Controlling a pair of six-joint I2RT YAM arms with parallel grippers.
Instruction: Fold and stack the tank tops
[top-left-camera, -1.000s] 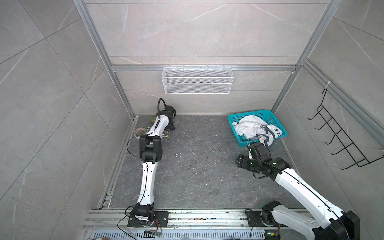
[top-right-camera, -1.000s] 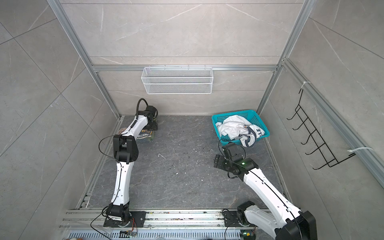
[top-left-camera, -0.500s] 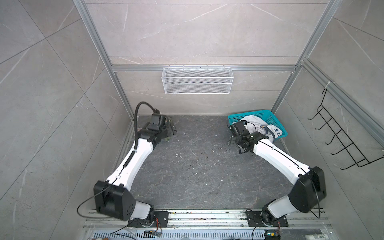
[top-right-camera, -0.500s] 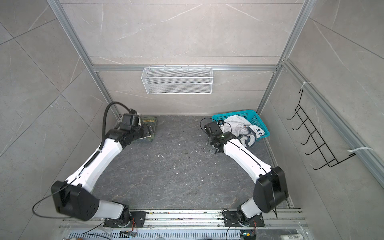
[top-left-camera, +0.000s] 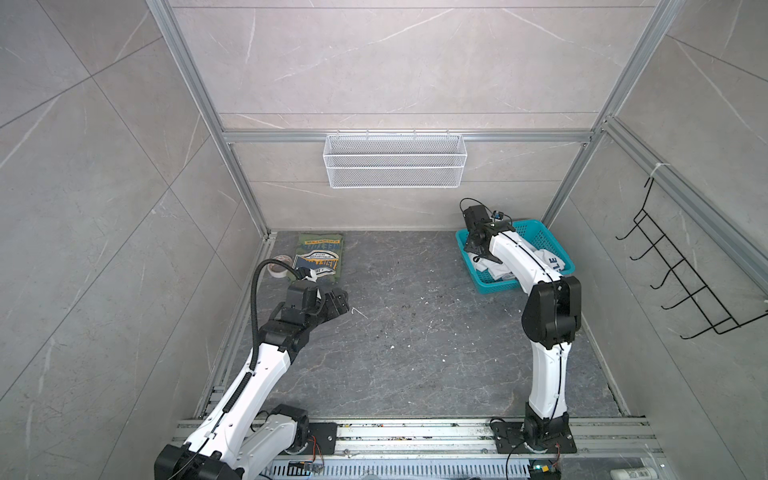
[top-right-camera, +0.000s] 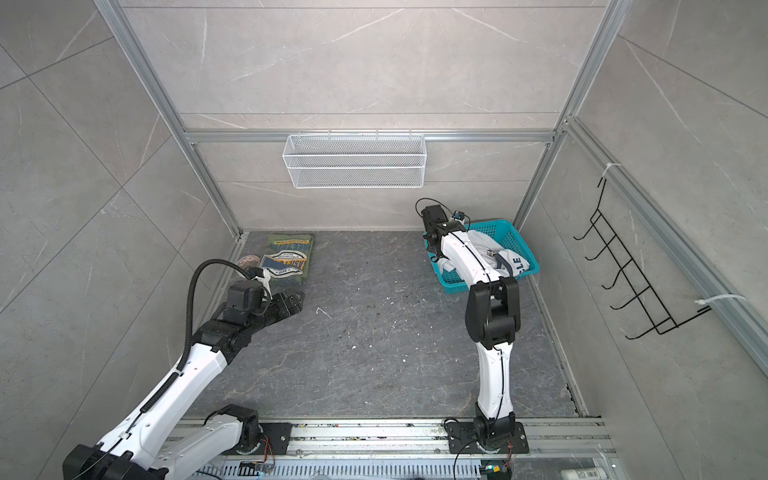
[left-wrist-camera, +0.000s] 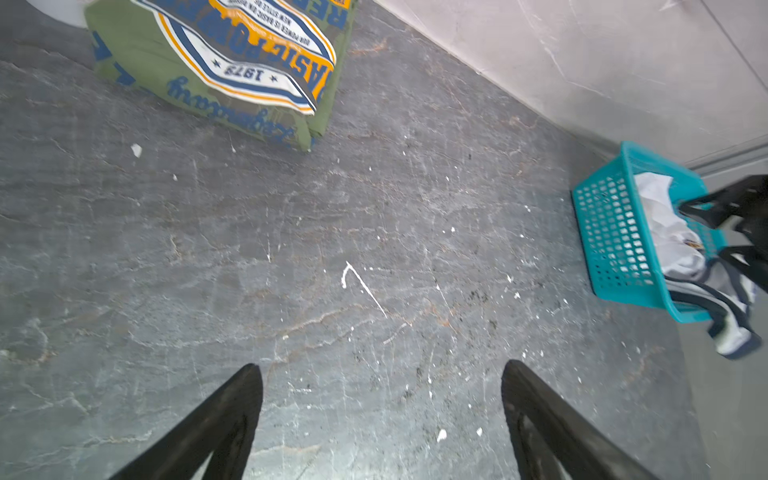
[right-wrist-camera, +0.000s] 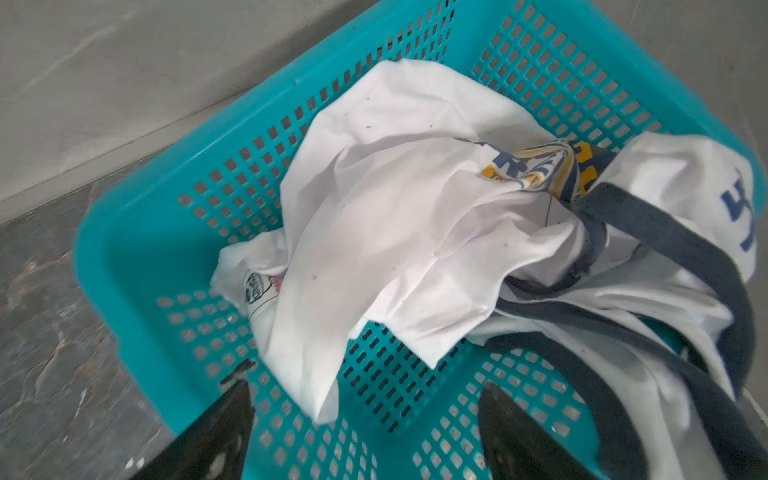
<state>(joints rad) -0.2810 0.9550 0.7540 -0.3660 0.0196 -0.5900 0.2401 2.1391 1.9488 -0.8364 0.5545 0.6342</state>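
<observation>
Left gripper (left-wrist-camera: 381, 365): fingers wide apart, empty, over counter (left-wrist-camera: 208, 270). Right gripper (right-wrist-camera: 365, 385): fingers wide apart, empty, over basket (right-wrist-camera: 124, 249) with crumpled white tank top (right-wrist-camera: 395, 228). Olive tank top (top-left-camera: 320, 253) folded, frame centre-left.

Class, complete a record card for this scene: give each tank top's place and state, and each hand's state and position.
Olive tank top: folded flat on the dark stone surface, far left
White tank top: crumpled in the teal basket, part hanging over its rim
Left hand: open, empty, above bare surface
Right hand: open, empty, over the basket
</observation>
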